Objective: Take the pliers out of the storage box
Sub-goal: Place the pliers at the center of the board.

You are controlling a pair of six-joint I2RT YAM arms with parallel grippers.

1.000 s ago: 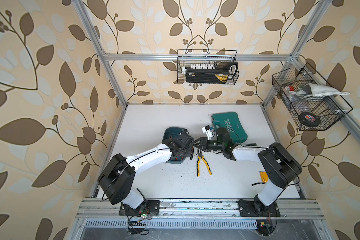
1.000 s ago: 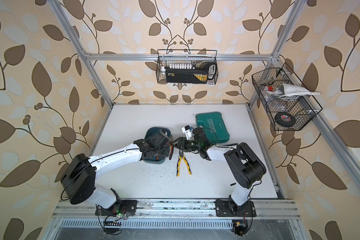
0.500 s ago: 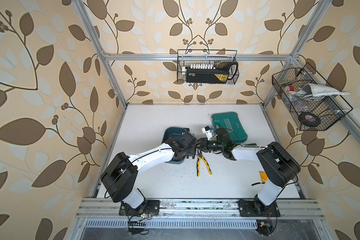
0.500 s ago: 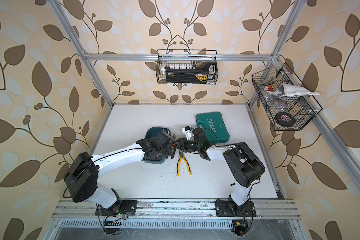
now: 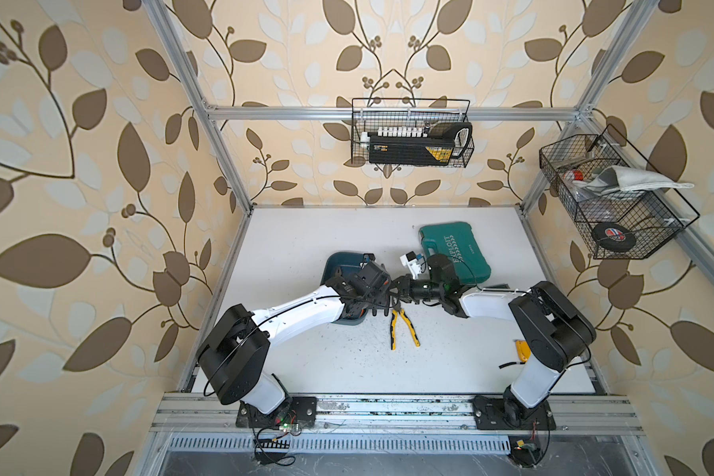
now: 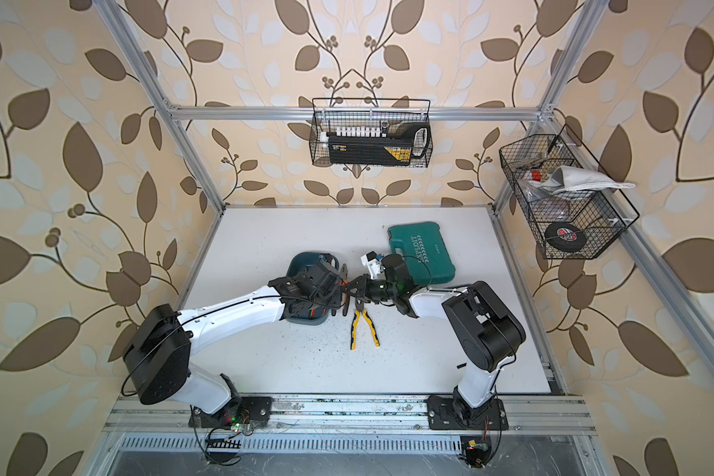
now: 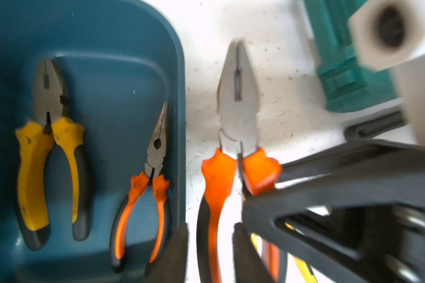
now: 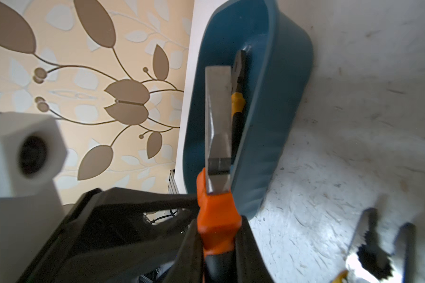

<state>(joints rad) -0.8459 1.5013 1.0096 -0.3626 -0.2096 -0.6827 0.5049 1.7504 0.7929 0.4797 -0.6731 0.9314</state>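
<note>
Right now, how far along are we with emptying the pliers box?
Done: one yellow-handled pair lies on the table. In hand: the right gripper is clamped on the orange combination pliers, outside the storage box; the left gripper stands open around one handle. Left: a second yellow pair and the orange needle-nose pair in the box.

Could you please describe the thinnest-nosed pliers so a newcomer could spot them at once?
Find the blue tray on the white table. Of the two pliers inside, take the pair nearer the green case. Orange handles and a long thin nose; its neighbour is yellow and broad-nosed.
</note>
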